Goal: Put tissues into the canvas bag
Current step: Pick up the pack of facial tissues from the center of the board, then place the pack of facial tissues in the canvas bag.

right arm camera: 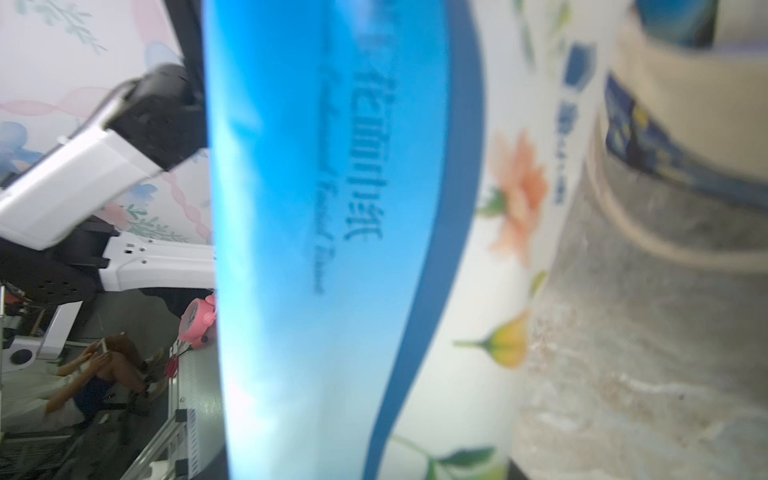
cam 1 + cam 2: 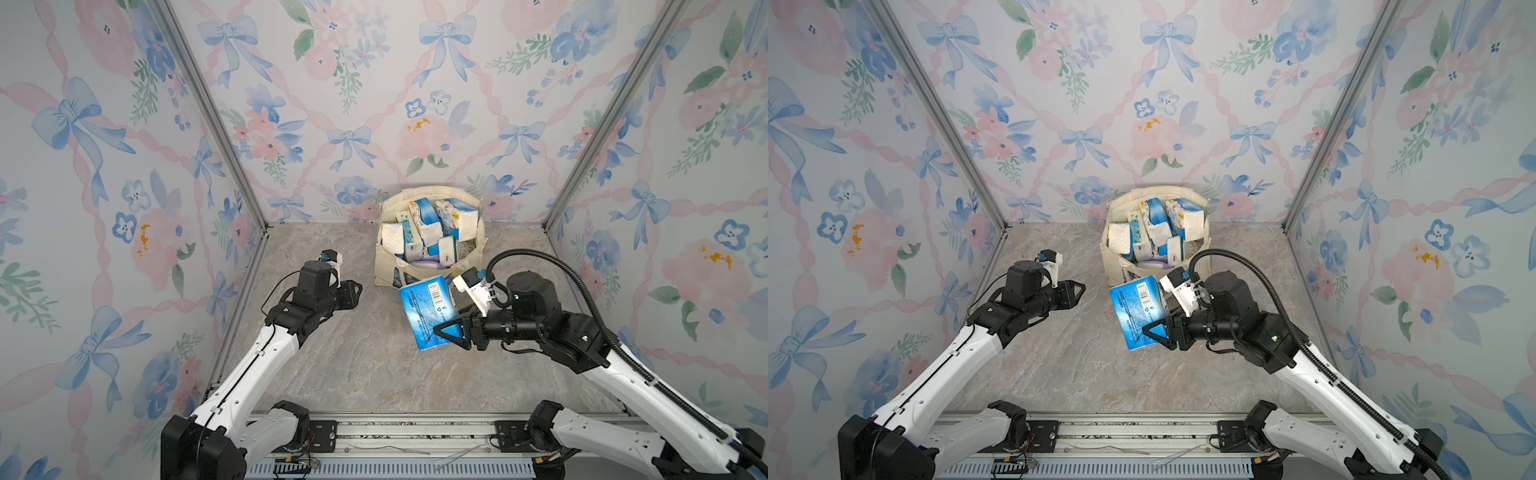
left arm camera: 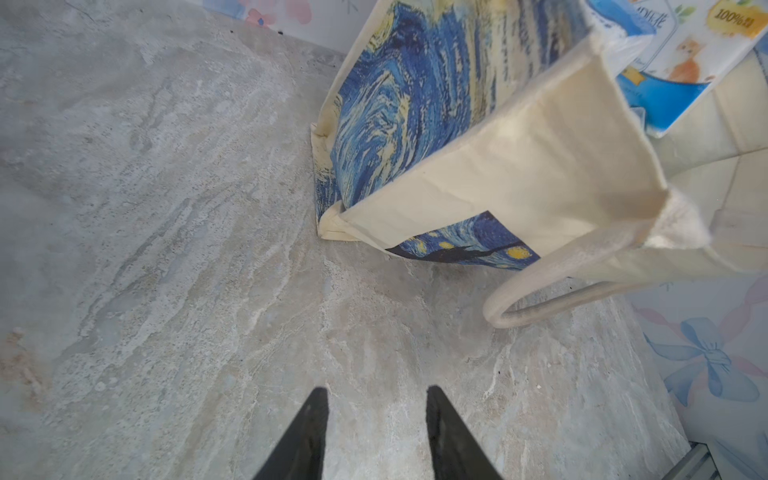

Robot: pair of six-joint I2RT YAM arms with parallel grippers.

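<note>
The stage is enclosed by floral walls (image 2: 374, 104) on three sides and floored by a marbled table (image 2: 353, 374). At the far middle of the table the canvas bag (image 2: 384, 266) is stood upright with its mouth open; its swirled blue-and-yellow side and cream end panel (image 3: 519, 166) are seen close up in the left wrist view, with one looped handle (image 3: 540, 307) drooped to the table on the near side. The bag is seen crammed with tissues (image 2: 424, 224), most on end and leaning against each other, in both top views.

One blue tissue pack (image 2: 426, 307) is held outside the bag, just near of its near rim. The pack is clamped across its width by the right gripper (image 2: 446, 318), whose jaws are closed against its broad faces; blue wrapper (image 1: 291, 249) fills the right wrist view. The long axis of the pack is laid roughly near-to-far, tilted a little leftward, with the far end close to the rim.

The left gripper (image 3: 376, 390) is seen left of the bag with jaws partly spread and nothing between them.

The coming move is judged to turn on this: the bag's mouth lies far and slightly left of the right gripper, so the pack would have to be carried over the near rim, long axis first, by the right arm.
</note>
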